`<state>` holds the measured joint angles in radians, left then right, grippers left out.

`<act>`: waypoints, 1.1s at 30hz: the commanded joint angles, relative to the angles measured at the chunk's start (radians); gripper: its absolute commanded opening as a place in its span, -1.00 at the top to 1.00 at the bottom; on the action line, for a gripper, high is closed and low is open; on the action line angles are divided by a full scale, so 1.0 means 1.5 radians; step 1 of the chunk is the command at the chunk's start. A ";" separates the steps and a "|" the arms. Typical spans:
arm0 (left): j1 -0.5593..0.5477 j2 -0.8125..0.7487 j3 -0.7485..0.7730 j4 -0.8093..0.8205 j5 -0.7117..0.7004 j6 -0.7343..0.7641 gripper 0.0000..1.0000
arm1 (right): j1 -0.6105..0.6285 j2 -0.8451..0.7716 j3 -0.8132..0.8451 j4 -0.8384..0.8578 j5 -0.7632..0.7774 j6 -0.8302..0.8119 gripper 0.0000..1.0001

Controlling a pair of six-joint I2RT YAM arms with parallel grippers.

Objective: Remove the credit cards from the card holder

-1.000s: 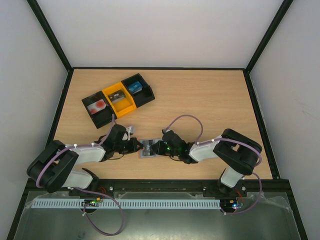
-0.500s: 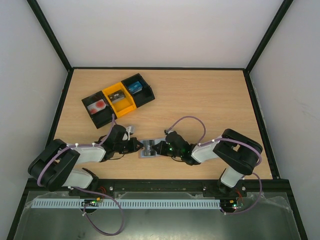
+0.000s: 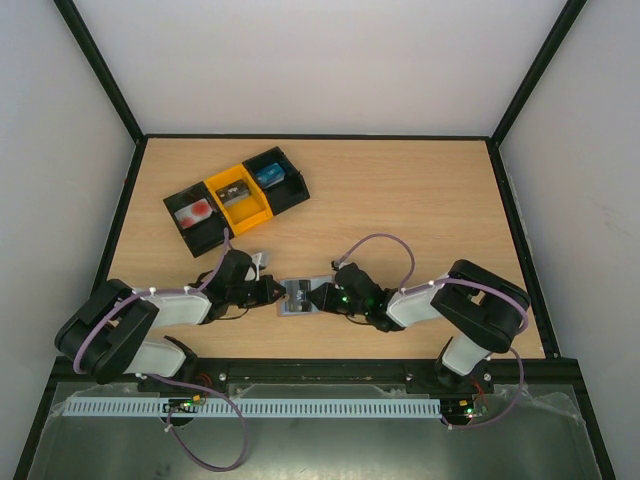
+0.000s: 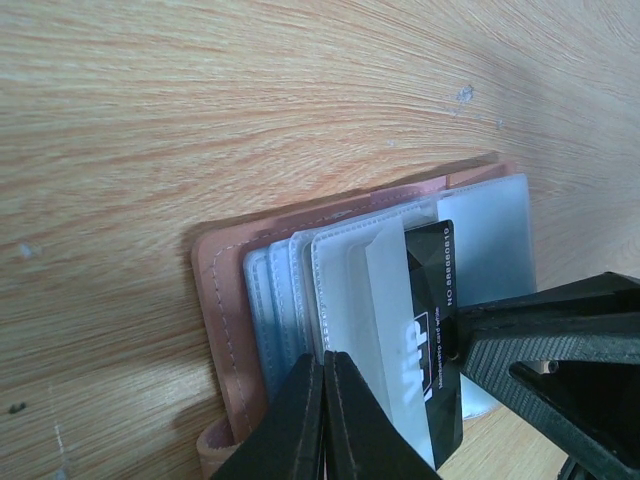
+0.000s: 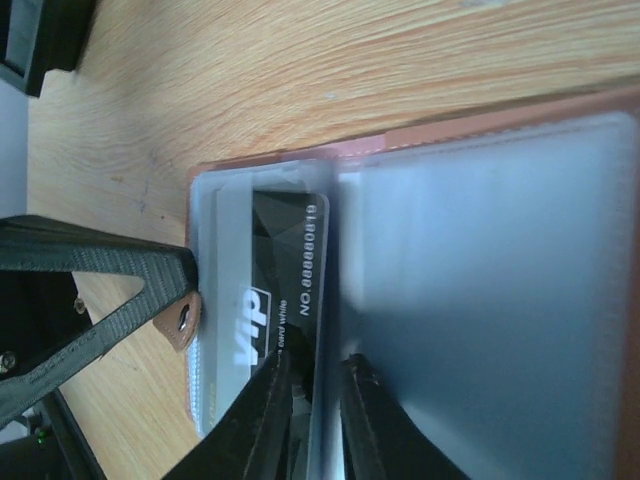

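The card holder [image 3: 296,297] lies open on the wooden table between my two grippers, light blue-grey pockets inside a brownish rim [image 4: 225,300]. A black credit card [image 4: 440,290] marked VIP sticks partway out of a pocket and also shows in the right wrist view [image 5: 285,260]. My left gripper [image 4: 325,362] is shut, its joined tips pressing on the holder's pocket panel [image 3: 276,292]. My right gripper [image 5: 312,385] stands a narrow gap apart. One tip rests on the card and the other on the holder's plain panel [image 5: 470,280], with nothing gripped between them. One of its fingers [image 4: 540,350] touches the card's edge.
A black-and-yellow three-section tray [image 3: 243,220] with small items sits at the back left. Black frame rails border the table on all sides. Purple cables loop over both arms near the holder.
The right arm has shifted slightly to the right and lower. The holder and the left arm have stayed where they were.
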<state>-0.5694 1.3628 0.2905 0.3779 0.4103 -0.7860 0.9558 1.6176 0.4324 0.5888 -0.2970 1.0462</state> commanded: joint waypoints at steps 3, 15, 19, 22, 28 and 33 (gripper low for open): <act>-0.003 0.001 -0.017 -0.035 -0.015 0.008 0.95 | -0.002 0.021 0.021 -0.004 -0.010 0.000 0.56; -0.005 0.000 -0.017 -0.031 -0.006 0.008 0.95 | -0.003 0.049 0.030 0.013 -0.019 0.005 0.67; -0.005 0.001 -0.016 -0.034 -0.009 0.009 0.95 | -0.005 0.049 0.022 0.017 -0.017 0.009 0.81; -0.005 0.002 -0.016 -0.036 -0.013 0.014 0.95 | -0.006 0.043 0.015 0.019 -0.015 0.011 0.89; -0.005 0.001 -0.016 -0.047 -0.023 0.019 0.95 | -0.010 0.035 -0.003 0.030 -0.011 0.015 0.92; -0.005 0.005 -0.017 -0.051 -0.028 0.024 0.95 | -0.014 0.029 -0.014 0.035 -0.009 0.018 0.92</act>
<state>-0.5732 1.3624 0.2905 0.3756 0.4034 -0.7742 0.9417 1.6703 0.4423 0.6613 -0.3309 1.0706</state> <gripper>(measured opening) 0.028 0.044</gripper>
